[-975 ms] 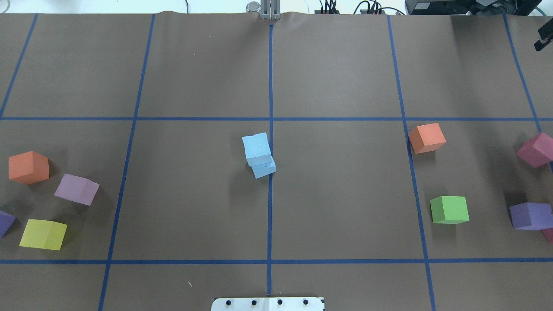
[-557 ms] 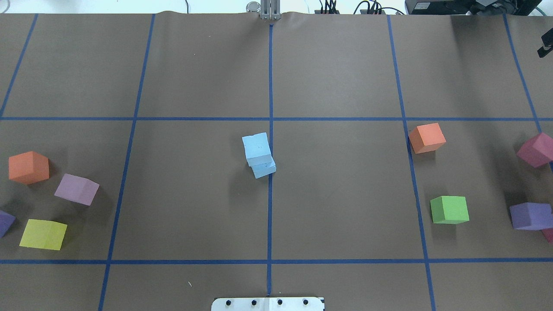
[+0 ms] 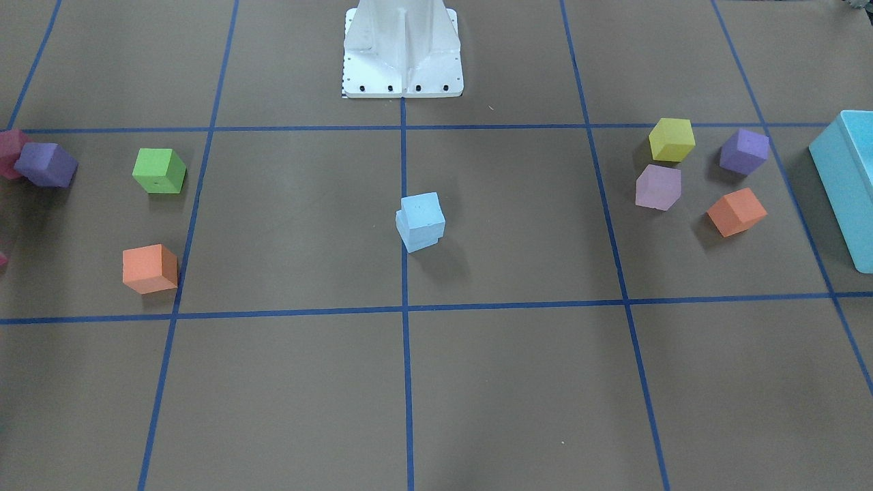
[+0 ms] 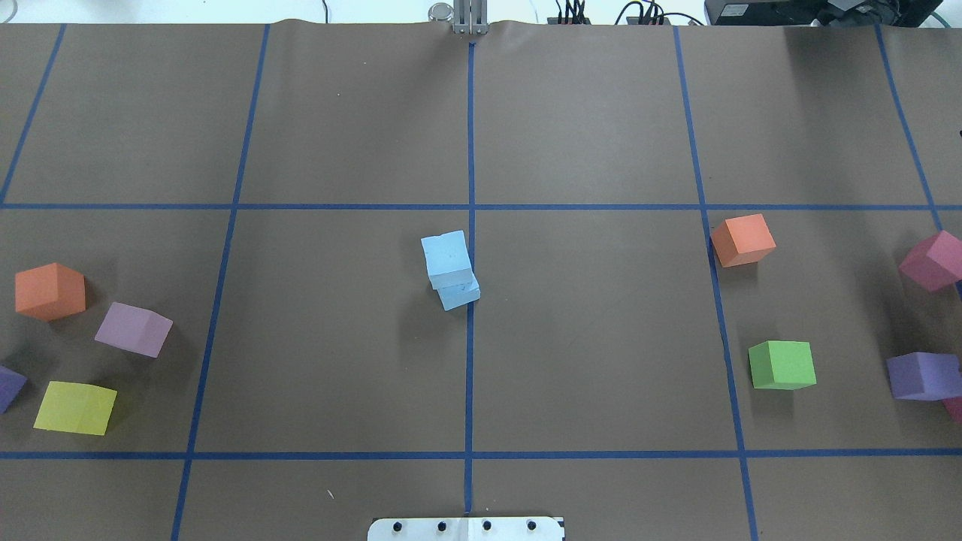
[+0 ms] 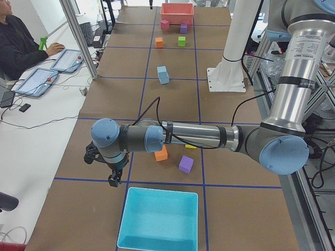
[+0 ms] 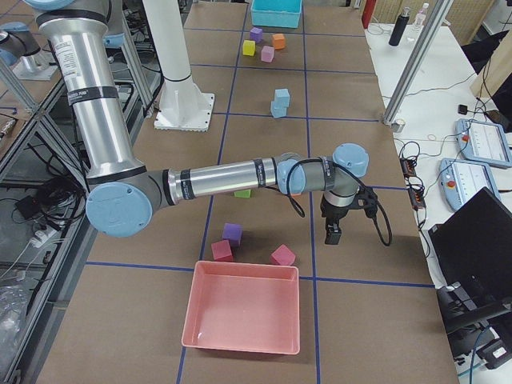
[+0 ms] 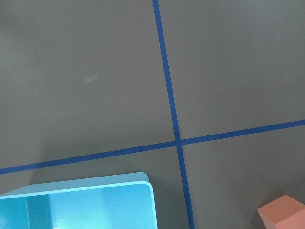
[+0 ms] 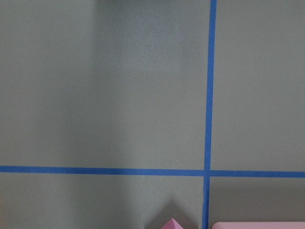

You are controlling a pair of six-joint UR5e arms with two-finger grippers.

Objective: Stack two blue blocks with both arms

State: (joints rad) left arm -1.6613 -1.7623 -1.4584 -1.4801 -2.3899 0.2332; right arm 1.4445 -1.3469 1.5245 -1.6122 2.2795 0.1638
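Note:
The two pale blue blocks stand stacked at the table's middle by the centre tape line. The upper block (image 4: 447, 255) sits a little askew on the lower block (image 4: 460, 294). The stack also shows in the front view (image 3: 423, 210) and small in the left side view (image 5: 163, 75) and the right side view (image 6: 280, 102). The left gripper (image 5: 112, 180) hangs far from the stack near the turquoise box. The right gripper (image 6: 332, 236) hangs near the pink tray. Both show only in side views, so I cannot tell whether they are open or shut.
A turquoise box (image 5: 159, 219) stands at the left end and a pink tray (image 6: 240, 312) at the right end. Orange (image 4: 49, 291), lilac (image 4: 134, 329) and yellow (image 4: 75, 407) cubes lie left. Orange (image 4: 742, 240), green (image 4: 782, 365) and purple (image 4: 923, 376) cubes lie right. The white pedestal (image 3: 402, 48) stands at the robot's side.
The dark gripper tip at the far right edge of the overhead view has moved out of that view. The blue stack has not moved.

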